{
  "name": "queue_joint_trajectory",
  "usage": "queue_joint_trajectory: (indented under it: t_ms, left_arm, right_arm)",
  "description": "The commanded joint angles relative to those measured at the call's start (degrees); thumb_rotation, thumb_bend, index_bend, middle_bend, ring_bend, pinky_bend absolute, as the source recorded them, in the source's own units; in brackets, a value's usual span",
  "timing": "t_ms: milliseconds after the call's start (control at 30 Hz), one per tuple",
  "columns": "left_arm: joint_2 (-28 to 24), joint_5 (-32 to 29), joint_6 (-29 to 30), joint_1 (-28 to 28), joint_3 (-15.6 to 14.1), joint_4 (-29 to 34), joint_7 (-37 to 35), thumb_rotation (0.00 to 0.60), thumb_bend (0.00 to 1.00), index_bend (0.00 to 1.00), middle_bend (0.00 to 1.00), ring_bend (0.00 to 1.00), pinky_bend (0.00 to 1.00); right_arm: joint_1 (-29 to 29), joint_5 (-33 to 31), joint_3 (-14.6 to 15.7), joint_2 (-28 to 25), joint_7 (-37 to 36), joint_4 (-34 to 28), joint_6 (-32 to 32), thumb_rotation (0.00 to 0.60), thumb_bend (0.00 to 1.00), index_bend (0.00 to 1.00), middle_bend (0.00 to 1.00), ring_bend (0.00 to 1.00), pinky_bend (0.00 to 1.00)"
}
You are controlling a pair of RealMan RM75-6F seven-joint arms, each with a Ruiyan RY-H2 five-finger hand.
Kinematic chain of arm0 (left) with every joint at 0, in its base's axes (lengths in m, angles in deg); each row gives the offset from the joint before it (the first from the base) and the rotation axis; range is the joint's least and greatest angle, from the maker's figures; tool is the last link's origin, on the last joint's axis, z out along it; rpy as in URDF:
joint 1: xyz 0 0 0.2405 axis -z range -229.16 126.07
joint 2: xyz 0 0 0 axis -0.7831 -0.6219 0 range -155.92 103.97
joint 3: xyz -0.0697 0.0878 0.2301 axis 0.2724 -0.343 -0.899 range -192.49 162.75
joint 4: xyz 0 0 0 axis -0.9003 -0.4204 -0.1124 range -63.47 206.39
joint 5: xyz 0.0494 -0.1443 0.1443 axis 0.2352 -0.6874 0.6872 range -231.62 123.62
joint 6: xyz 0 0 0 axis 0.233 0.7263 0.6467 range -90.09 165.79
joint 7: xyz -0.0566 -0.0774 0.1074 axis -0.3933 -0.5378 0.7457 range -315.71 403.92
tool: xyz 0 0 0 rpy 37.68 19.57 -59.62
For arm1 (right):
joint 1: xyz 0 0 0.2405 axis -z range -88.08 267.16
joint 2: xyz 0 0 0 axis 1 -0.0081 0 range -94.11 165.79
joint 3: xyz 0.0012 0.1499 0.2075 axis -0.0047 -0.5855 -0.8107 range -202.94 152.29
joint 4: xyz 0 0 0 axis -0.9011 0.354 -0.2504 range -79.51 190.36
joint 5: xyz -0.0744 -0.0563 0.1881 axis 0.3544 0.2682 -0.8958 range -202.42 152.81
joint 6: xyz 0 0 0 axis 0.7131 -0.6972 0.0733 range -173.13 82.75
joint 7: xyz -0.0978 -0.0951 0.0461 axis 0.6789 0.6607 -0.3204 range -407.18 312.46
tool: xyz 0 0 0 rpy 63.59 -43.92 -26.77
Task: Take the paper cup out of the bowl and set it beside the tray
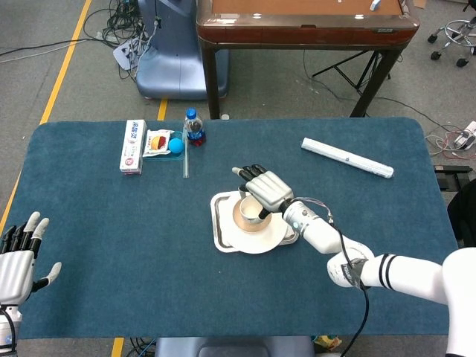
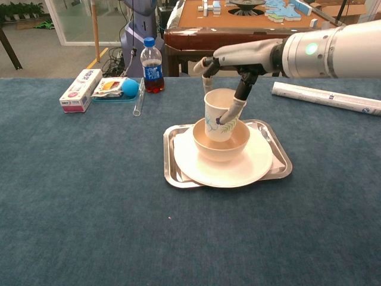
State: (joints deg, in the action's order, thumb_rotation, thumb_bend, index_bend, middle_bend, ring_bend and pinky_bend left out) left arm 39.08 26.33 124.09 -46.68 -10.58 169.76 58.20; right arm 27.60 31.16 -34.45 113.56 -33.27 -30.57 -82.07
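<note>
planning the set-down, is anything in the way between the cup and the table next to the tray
Nothing visible. The right hand holds the cup just above the bowl; bare cloth lies around the tray.

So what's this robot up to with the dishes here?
Its right hand pinches a paper cup and holds it partly raised out of a bowl, the cup's base still inside the rim. The bowl sits on a plate on a metal tray. The cup is meant to end up beside the tray. The left hand hangs open at the table's near edge, holding nothing.
</note>
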Motion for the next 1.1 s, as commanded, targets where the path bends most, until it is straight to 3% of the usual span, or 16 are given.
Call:
queue_joint_trajectory:
  t_ms: [33,333,600,867,1100]
  left_arm:
    - [0.0,-0.5,0.1,0.0,0.3,0.1,0.5,0.6,0.26,0.0,0.0,0.0,0.0]
    - [1.6,-2.0,-0.2,0.5,0.9,-1.0,3.4,0.6,0.26,0.0,0.0,0.0,0.0]
    - [2.5,-1.6,1.3,0.2,1.0,-0.6,5.4,0.6,0.26,0.0,0.0,0.0,0.0]
    - [3.1,-1.1,2.0,0.0,0.7,-0.4,6.8,0.6,0.26,0.0,0.0,0.0,0.0]
    - [3.8,-1.3,2.0,0.3,1.0,-0.5,8.1,0.6,0.26,0.0,0.0,0.0,0.0]
  right_arm:
    - [0.3,-1.6,-0.1,-4.0,2.6,-4.8,-2.3,0.6,0.13,0.47,0.06,0.0,0.0]
    - [3.4,-2.7,1.7,-13.7,6.5,-16.2,-8.1,0.6,0.13,0.47,0.06,0.0,0.0]
    - [9.9,1.9,5.1,-20.4,3.9,-22.2,-11.3,0.6,0.13,0.47,0.06,0.0,0.0]
    - [16.7,10.5,8.1,-23.9,-0.2,-23.3,-14.9,0.6,0.13,0.47,0.06,0.0,0.0]
    - [19.6,14.4,9.6,-23.0,-2.0,-20.8,-14.8,0.6,0.13,0.47,0.06,0.0,0.0]
